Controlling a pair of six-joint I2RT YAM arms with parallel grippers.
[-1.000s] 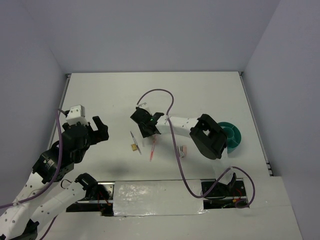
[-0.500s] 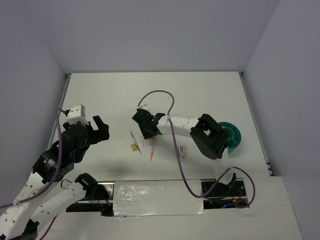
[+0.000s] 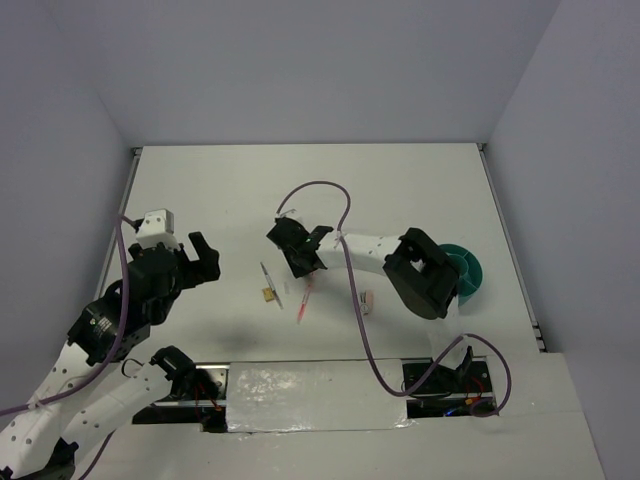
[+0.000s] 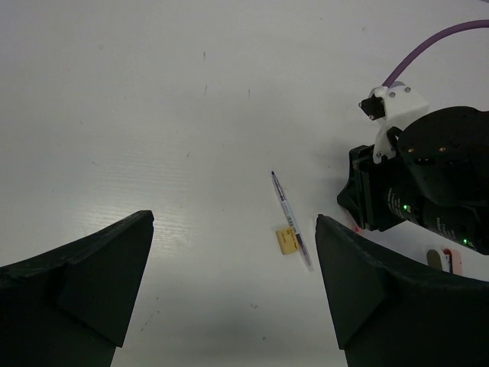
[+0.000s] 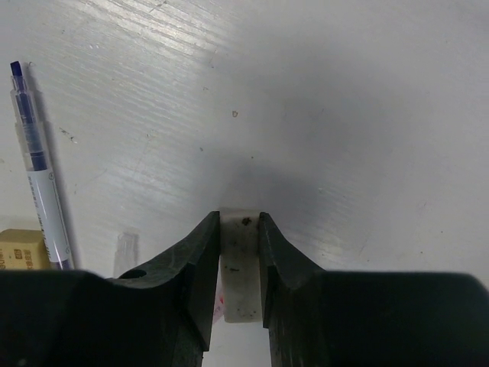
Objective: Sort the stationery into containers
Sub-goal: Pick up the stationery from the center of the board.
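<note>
My right gripper [image 3: 295, 250] is low over the table's middle, shut on a small whitish block [image 5: 241, 267] that fills the gap between its fingers. A thin grey pen [image 3: 270, 281] and a yellow-brown block [image 3: 268, 294] lie just left of it, and both show in the right wrist view, the pen [image 5: 42, 191] and the block [image 5: 19, 251]. A pink-red pen [image 3: 304, 300] lies just below the gripper. The pink-white mini stapler [image 3: 367, 300] lies to the right. The teal cup [image 3: 470, 272] stands at the right, partly behind the right arm. My left gripper [image 3: 196, 258] is open and empty, raised at the left.
In the left wrist view the grey pen [image 4: 291, 219] and the yellow-brown block [image 4: 287, 241] lie ahead, with the right gripper's black body [image 4: 428, 183] beyond them. A purple cable [image 3: 320, 190] loops over the right arm. White walls close the table at the back and sides.
My right gripper has shifted slightly to the right, and has just closed on the whitish block. The left arm has barely moved.
</note>
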